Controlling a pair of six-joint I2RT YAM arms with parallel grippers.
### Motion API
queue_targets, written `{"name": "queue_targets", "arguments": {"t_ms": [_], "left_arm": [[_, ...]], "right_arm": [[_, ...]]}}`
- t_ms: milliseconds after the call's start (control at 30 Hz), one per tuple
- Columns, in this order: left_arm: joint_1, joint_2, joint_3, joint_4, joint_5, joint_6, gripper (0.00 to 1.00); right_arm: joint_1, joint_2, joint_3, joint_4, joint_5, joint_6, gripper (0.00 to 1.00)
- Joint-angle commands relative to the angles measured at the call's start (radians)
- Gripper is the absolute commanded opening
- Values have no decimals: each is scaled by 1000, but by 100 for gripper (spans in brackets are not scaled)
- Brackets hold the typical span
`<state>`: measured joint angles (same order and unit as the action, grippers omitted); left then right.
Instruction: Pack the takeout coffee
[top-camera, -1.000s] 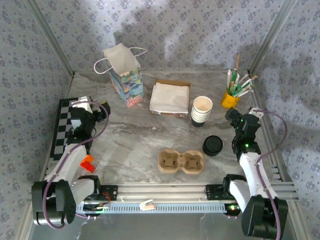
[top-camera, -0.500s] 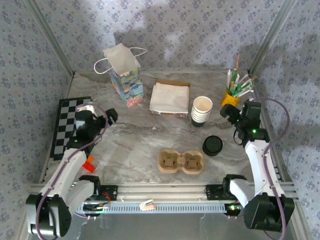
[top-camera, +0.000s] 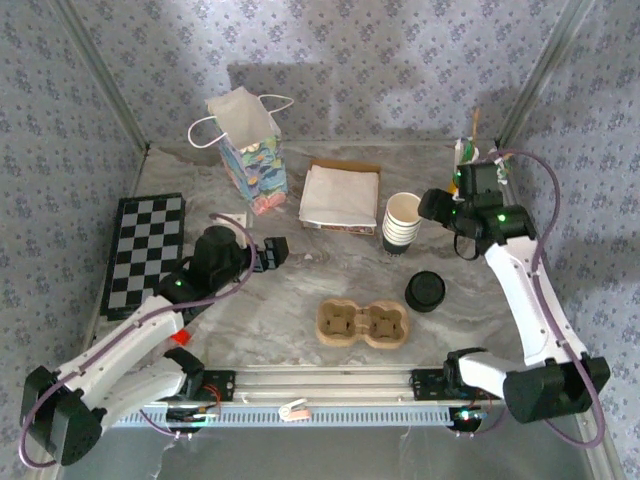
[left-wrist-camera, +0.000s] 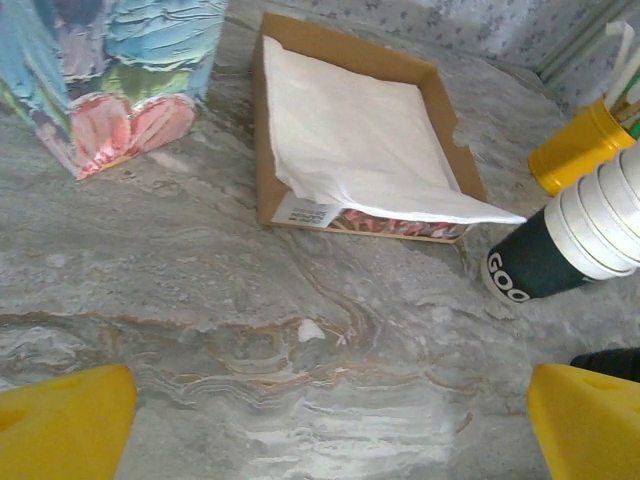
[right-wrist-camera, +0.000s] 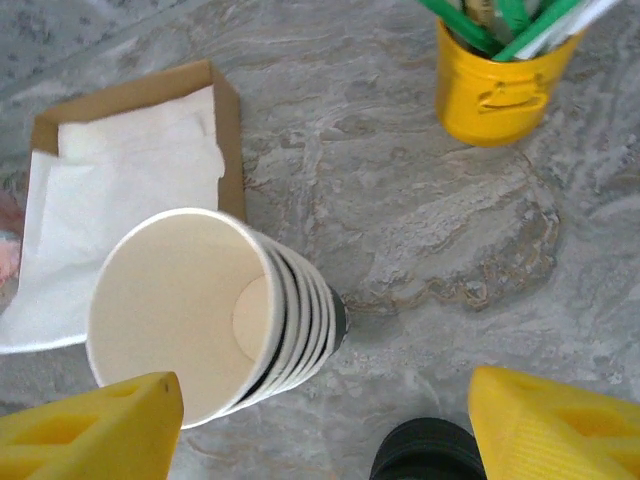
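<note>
Marble-patterned tabletop (top-camera: 300, 290) seen from overhead, with both of my arms reaching out from the near edge. A low stack of round black plastic lids stands on the table right of centre. It is close to the far right corner of the brown moulded-pulp two-hollow cup tray (top-camera: 362, 323) but outside it, and both hollows hold nothing. My right gripper (top-camera: 434, 205) hangs above the table just right of the stack of lidless cream-rimmed paper cups (top-camera: 403, 222). In its wrist view its yellow fingers (right-wrist-camera: 90, 425) sit wide apart at the bottom corners with nothing between them, the stack of lids peeks in at the bottom edge, and the yellow pot of straws and stirrers (right-wrist-camera: 495, 90) stands at the top right. My left gripper (top-camera: 270, 252) is left of centre, pointing towards the shallow brown cardboard box of white napkins (top-camera: 340, 195). Its wrist view likewise shows its fingers (left-wrist-camera: 65, 425) spread wide and empty. The pastel-painted paper gift bag (top-camera: 250, 150) stands at the far left, and the black-and-white checkered mat (top-camera: 145, 250) lies along the left edge.
</note>
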<state>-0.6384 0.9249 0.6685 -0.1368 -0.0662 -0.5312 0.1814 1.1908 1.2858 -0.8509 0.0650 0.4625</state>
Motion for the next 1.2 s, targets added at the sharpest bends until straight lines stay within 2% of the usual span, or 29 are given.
{"name": "queue_targets", "arguments": {"t_ms": [0,200,300,467,933,1067,1167], "left_arm": [[-41,24,69,-25,-44,36,100],[-79,57,88,-21,-49,43,100],[-87,76,94,-12,-41,50,100],[-92,101,103,-7,-37,56,100],[-97,127,116,-4,-32,67,100],[-98,129,113,2,-37,67,100],[-98,130,115,3,-38,68,100]], "right_arm": [[39,76,80,-108,38,-11,72],[68,167,133,-135,89,-4,55],[64,187,127,-127,73,10,47],[62,227,140,-109,47,7,41],[51,289,161,-72,53,-8,15],[49,313,180,-71,38,-20,14],[45,330,197,-70,37,-38,9]]}}
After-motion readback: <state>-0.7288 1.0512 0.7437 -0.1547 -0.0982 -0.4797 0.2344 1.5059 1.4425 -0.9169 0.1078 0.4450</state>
